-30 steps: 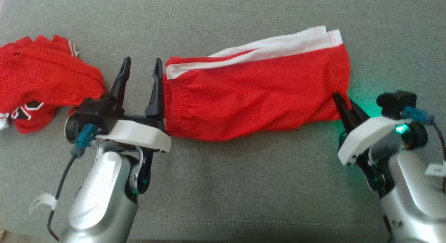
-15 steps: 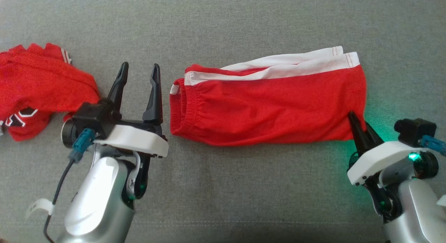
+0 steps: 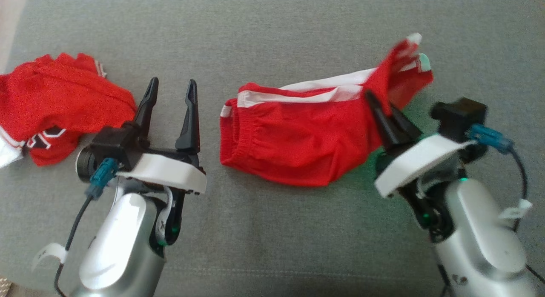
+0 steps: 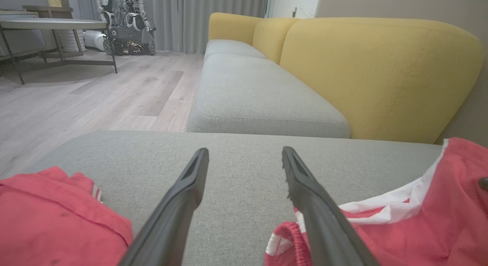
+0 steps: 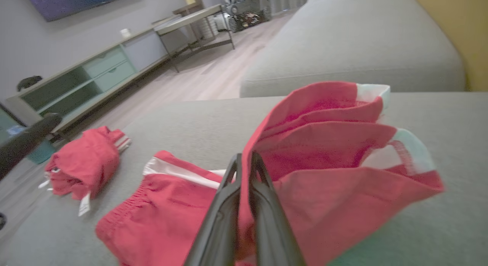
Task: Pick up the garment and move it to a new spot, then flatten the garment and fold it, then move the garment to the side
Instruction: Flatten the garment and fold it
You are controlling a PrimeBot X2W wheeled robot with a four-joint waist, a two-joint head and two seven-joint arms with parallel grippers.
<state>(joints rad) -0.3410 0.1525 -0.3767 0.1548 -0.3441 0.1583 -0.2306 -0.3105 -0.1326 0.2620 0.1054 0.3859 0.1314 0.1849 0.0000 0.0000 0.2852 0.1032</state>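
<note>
The garment [image 3: 55,105] lies crumpled at the far left of the grey cushion, red with striped trim and a black print; it also shows as the garment [image 4: 57,216] and the garment [image 5: 82,167]. Just to its right my left gripper [image 3: 172,82] stands open with nothing between its fingers, seen again as the left gripper [image 4: 244,151]. A pair of red shorts [image 3: 298,135] with white side stripes lies mid-cushion. My right gripper [image 3: 379,102] is shut on the shorts' right end and holds it raised and bunched; the right gripper [image 5: 244,155] pinches the red shorts [image 5: 324,155].
The grey sofa cushion [image 3: 272,237] carries everything. A yellow backrest [image 4: 381,75] rises behind it, and a second grey seat [image 4: 259,94] continues beyond. A wooden floor [image 4: 95,90], a table [image 4: 53,26] and a low sideboard [image 5: 87,75] lie off the cushion's edge.
My right gripper has lifted the shorts' right end and carried it leftward over the rest of the shorts. The left gripper stays open beside the garment. The head camera has shifted.
</note>
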